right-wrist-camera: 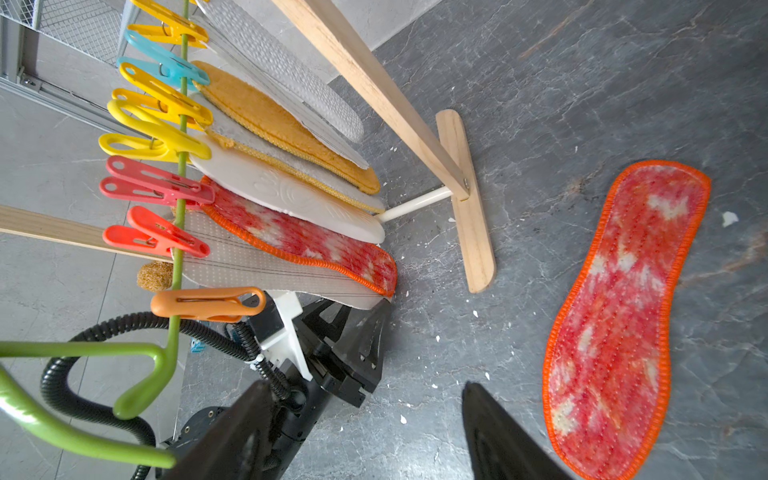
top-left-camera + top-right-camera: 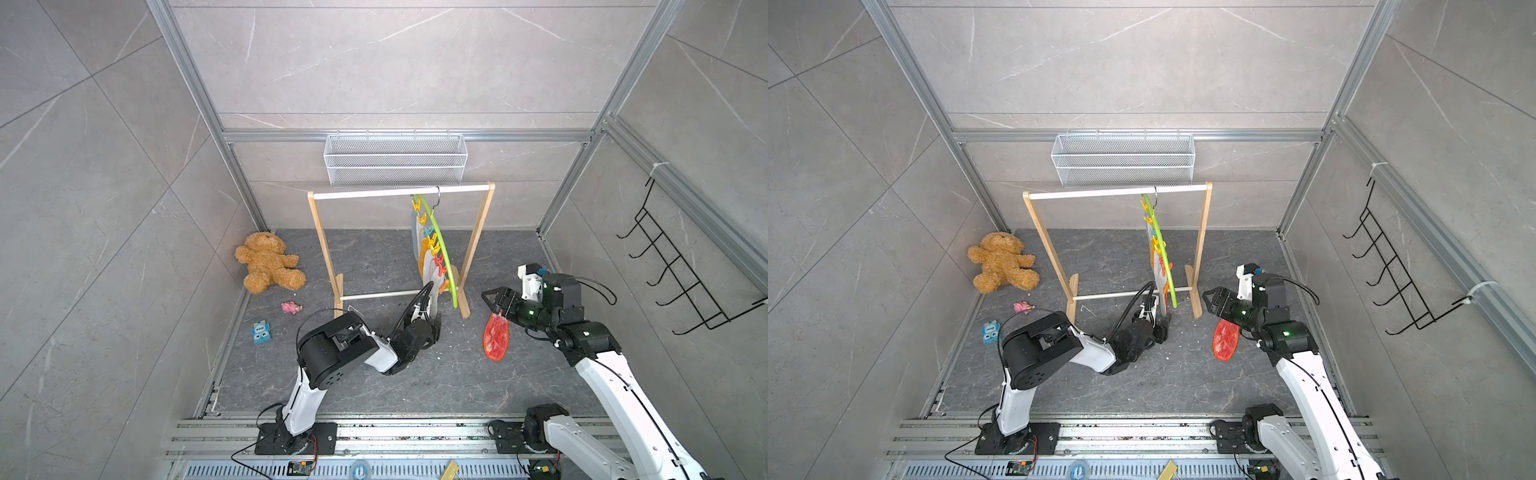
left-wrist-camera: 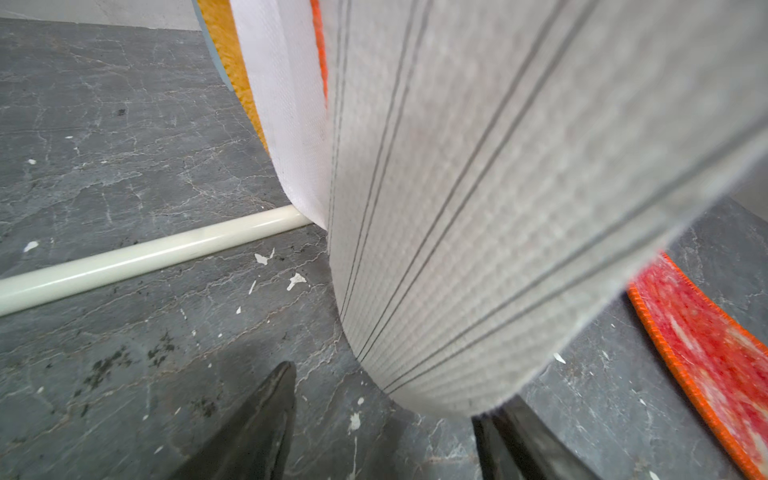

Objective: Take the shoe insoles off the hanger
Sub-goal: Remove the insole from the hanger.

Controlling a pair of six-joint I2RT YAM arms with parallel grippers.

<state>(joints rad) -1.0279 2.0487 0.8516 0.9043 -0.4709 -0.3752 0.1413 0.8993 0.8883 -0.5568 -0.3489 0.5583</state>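
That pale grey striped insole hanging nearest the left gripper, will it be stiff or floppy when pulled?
Probably floppy: the pale grey striped insole looks thin and bowed. Likely light, since one red clip seems to hold it. The lime-green plastic hanger, hung by one hook, may swing when tugged.

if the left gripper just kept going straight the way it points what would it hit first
Most likely the pale striped insole: in the left wrist view its lower end hangs directly ahead of the left gripper, between the open jaws. How close it is to the jaws is hard to tell.
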